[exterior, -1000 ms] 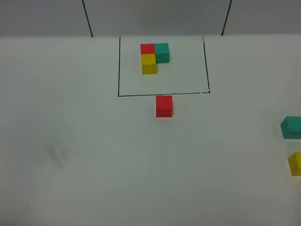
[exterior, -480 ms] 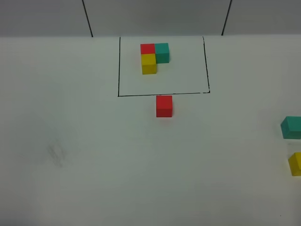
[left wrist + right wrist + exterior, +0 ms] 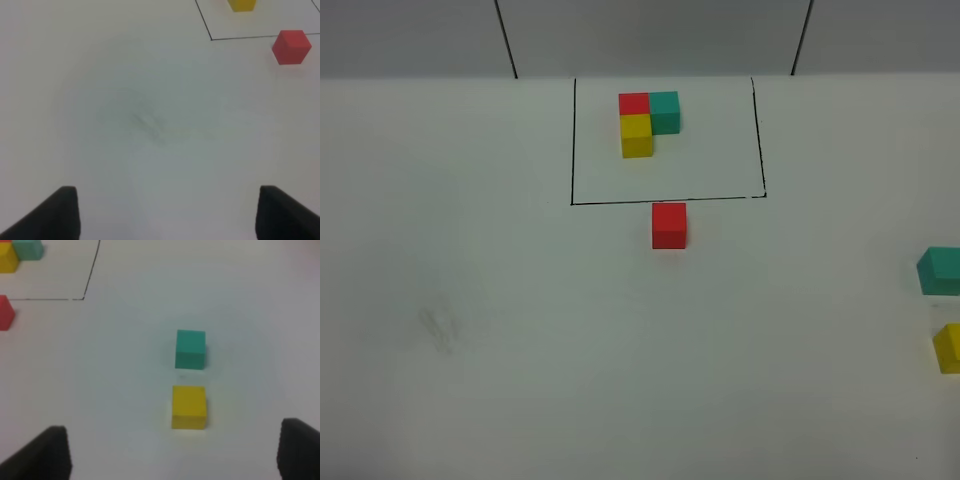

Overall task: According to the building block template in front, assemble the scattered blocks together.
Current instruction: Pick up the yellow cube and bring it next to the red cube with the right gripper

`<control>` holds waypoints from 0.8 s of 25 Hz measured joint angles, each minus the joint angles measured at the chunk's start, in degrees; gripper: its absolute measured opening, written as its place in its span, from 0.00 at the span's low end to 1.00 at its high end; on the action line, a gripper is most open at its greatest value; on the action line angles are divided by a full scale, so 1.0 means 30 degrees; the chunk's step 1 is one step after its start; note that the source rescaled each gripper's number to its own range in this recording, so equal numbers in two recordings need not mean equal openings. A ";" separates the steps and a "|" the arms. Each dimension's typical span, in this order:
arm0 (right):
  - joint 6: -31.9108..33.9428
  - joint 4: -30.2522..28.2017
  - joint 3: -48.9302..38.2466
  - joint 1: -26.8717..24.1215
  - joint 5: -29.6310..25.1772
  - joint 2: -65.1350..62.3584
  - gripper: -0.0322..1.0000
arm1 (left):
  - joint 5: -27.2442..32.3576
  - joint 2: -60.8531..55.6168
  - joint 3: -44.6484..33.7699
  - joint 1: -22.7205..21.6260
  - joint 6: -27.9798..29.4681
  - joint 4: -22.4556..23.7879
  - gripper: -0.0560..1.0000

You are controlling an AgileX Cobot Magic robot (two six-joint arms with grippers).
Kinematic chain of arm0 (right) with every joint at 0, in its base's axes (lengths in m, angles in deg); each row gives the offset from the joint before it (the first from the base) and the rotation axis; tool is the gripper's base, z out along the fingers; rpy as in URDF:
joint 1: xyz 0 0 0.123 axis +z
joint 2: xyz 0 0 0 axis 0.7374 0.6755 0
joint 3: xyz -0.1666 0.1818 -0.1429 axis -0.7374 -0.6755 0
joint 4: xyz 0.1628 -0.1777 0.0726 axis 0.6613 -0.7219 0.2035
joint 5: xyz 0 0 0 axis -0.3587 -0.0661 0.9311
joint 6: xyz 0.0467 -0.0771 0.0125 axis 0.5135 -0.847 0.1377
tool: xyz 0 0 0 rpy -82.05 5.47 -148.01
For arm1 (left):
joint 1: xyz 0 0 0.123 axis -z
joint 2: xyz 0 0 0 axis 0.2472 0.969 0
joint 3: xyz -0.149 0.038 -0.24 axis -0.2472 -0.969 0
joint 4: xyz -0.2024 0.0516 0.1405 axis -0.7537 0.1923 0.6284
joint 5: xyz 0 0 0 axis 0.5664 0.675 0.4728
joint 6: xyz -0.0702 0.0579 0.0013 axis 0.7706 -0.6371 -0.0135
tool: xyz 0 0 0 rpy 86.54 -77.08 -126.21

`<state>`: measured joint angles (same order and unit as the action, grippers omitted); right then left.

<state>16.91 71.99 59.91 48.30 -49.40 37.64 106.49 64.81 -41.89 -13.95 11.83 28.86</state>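
Exterior high view: the building block template (image 3: 645,122) sits in the far-left part of the black outline (image 3: 665,200), apart from its lines. The red cube (image 3: 669,225) stands just outside the outline's near line. The teal cube (image 3: 940,270) and yellow cube (image 3: 949,347) are cut by the right frame edge, well apart from the red cube across white tabletop (image 3: 520,350).

Left wrist view: the left gripper (image 3: 167,215) has its fingers spread wide over bare tabletop. The red cube lies well ahead, beside the outline's near line.

Right wrist view: the right gripper (image 3: 172,452) has its fingers spread wide. The yellow cube lies near, the teal cube just beyond it, not touching
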 joint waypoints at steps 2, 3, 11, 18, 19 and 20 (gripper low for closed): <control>0.0000 0.0000 0.0000 0.0000 0.0000 0.0000 0.71 | 0.0000 0.0000 0.0000 0.0000 0.0000 0.0000 0.72; 0.0000 0.0000 0.0000 0.0000 0.0000 0.0000 0.71 | 0.0000 0.0000 0.0000 0.0000 0.0000 0.0000 0.72; 0.0000 0.0000 0.0000 0.0000 0.0000 0.0000 0.71 | 0.0000 0.0000 0.0000 0.0000 0.0000 0.0000 0.72; 0.0000 0.0000 0.0000 0.0000 0.0000 0.0000 0.71 | 0.0000 0.0000 0.0000 0.0000 0.0000 0.0000 0.72; 0.0000 0.0000 0.0000 0.0000 0.0000 0.0000 0.71 | 0.0000 0.0000 0.0000 0.0000 0.0000 0.0000 0.72; 0.0000 0.0000 0.0000 0.0000 0.0000 0.0000 0.71 | 0.0000 0.0000 0.0000 0.0000 0.0000 0.0000 0.72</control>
<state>16.91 71.99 59.91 48.30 -49.40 37.64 106.49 64.81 -41.89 -13.95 11.83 28.86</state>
